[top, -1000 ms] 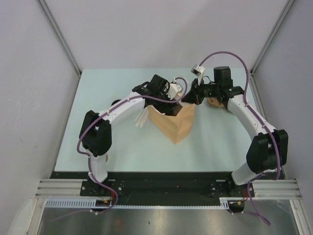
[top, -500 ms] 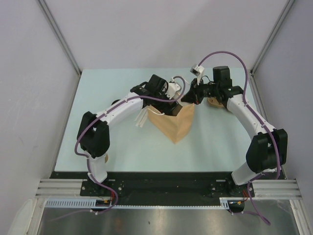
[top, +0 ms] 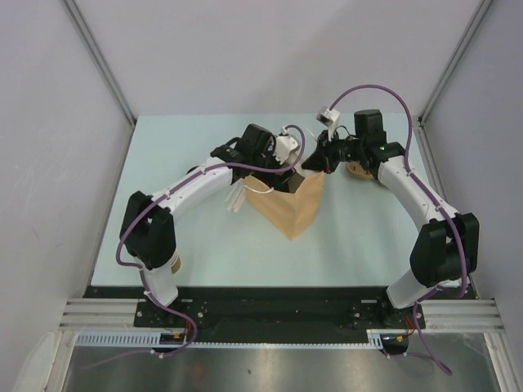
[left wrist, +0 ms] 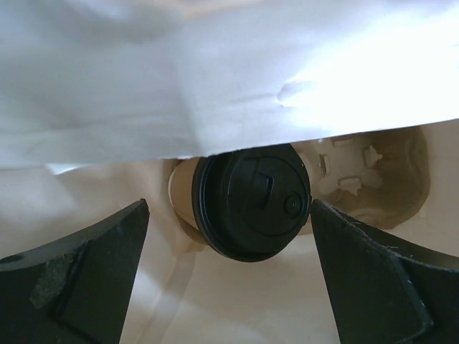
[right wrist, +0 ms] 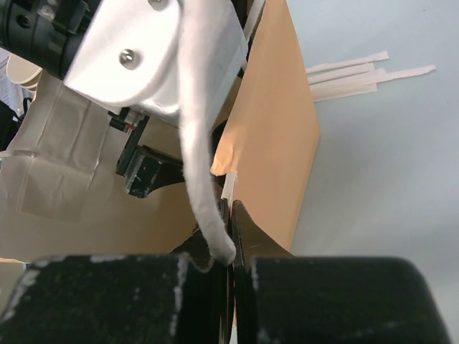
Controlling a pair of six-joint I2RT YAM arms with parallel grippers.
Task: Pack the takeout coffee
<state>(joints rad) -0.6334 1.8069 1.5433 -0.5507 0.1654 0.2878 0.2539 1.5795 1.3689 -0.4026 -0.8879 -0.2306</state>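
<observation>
Takeout coffee (left wrist: pixel 251 204) sat inside the paper bag (top: pixel 290 208), between the left fingers (left wrist: pixel 93 265). These were spread wide on either side of it and held nothing. Right fingers (right wrist: pixel 242 233) were pinched shut on the bag's rim. The bag stood mid-surface (top: pixel 163 163), toward the far edge.

No readable text, brand, number or sign in any view. The round black plastic lid (left wrist: pixel 254 204) has only raised moulded shapes, no legible letters. The visible faces of the tan kraft-paper bag (top: pixel 292 211) are plain. The thin white paper sleeves (right wrist: pixel 358 72) on the pale desk (top: pixel 204 245) show no print.
</observation>
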